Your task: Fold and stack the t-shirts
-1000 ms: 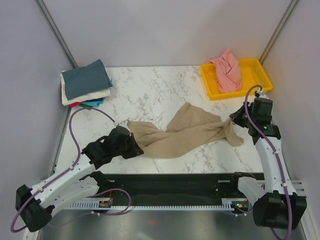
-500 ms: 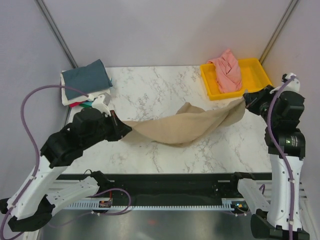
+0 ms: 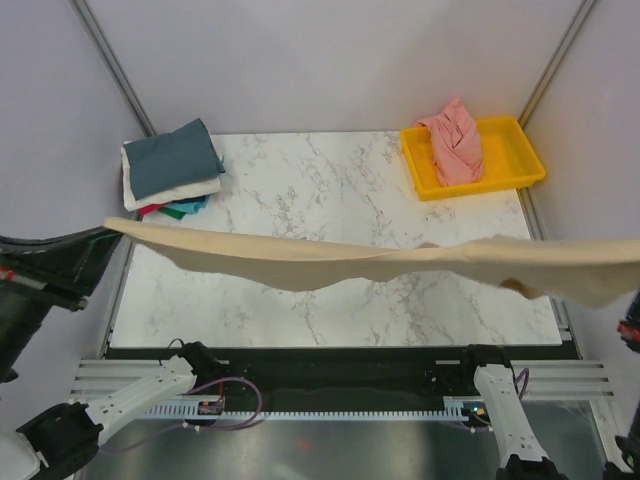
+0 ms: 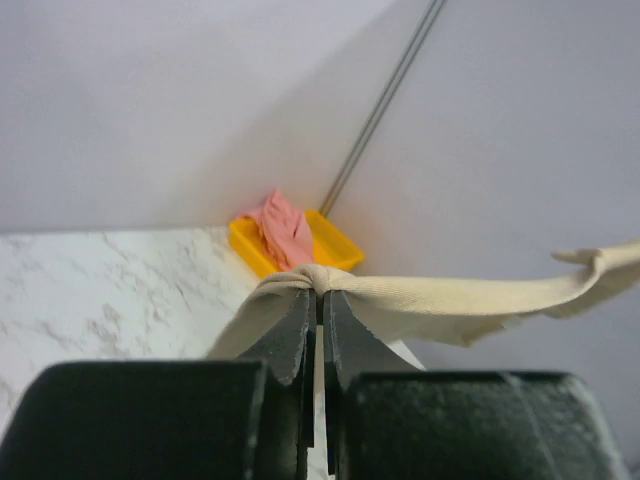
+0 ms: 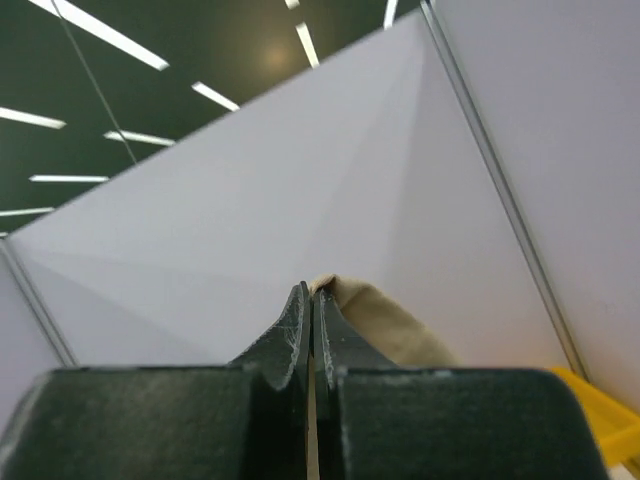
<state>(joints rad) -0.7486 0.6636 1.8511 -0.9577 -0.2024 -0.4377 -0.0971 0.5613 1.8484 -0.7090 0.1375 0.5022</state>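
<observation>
The tan t-shirt (image 3: 330, 262) hangs stretched in a long band high above the table, from the left edge to the right edge of the top view. My left gripper (image 4: 320, 296) is shut on its left end (image 4: 430, 300). My right gripper (image 5: 311, 292) is shut on its right end (image 5: 385, 318), out of frame in the top view. A salmon-pink shirt (image 3: 455, 142) lies crumpled in the yellow tray (image 3: 515, 135), also in the left wrist view (image 4: 283, 228). Folded shirts are stacked at the far left, slate-blue (image 3: 172, 158) on top, then cream, with teal and red edges (image 3: 185, 206) below.
The marble table (image 3: 330, 190) lies beneath the raised shirt. The yellow tray stands at the far right corner by a grey wall and metal post (image 3: 560, 55). A black rail (image 3: 330, 365) runs along the near edge.
Both arms have risen and spread apart. The tan shirt has left the table and gone from a sagging drape to a taut band across the whole view.
</observation>
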